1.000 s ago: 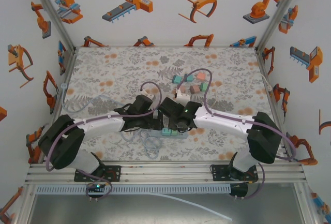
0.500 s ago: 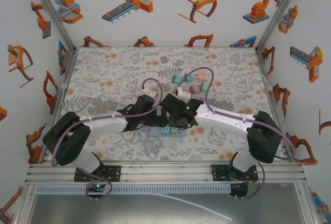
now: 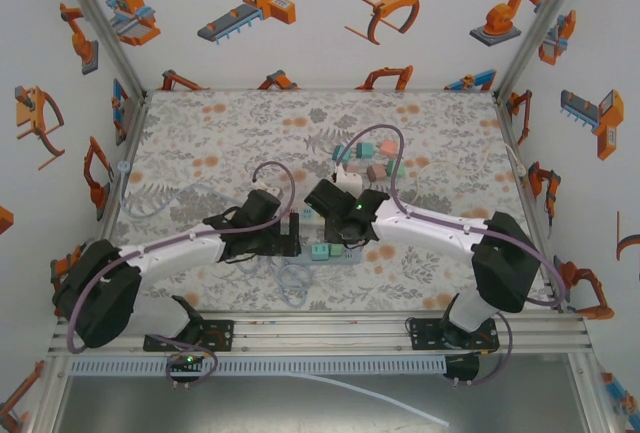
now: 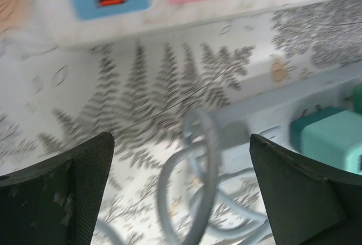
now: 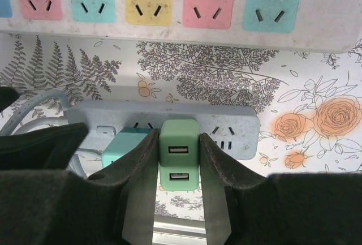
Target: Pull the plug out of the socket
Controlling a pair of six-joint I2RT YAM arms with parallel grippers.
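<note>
Green plastic sits pinched in the right hand [image 5: 178, 141]: we see a green plug [image 5: 179, 168] with two USB slots on its face, and a dark finger pressed against each of its flanks. The plug is held just above the grey socket strip [image 5: 237, 127], near the middle of the strip's length. A teal plug [image 5: 123, 147] stands just beside it on the strip, on the side where a pale grey cable [image 5: 34, 109] curls away.

The strip lies flat on the surface [image 5: 317, 120], which is covered in a print of ferns and orange roses. Beyond the strip lies a white socket board [image 5: 322, 24] with pink, teal and yellow socket faces in a row.

The left hand [image 4: 181, 143] is spread wide, with nothing between its fingers [image 4: 56, 194]. It hangs over the looped cable, and the teal plug and the end of the grey strip show at the edge of its blurred view.

From above, we see both arms reaching in toward the middle of the surface, their hands close together at the strip. A cluster of coloured blocks [image 3: 368, 159] lies farther back, apart from the strip.
</note>
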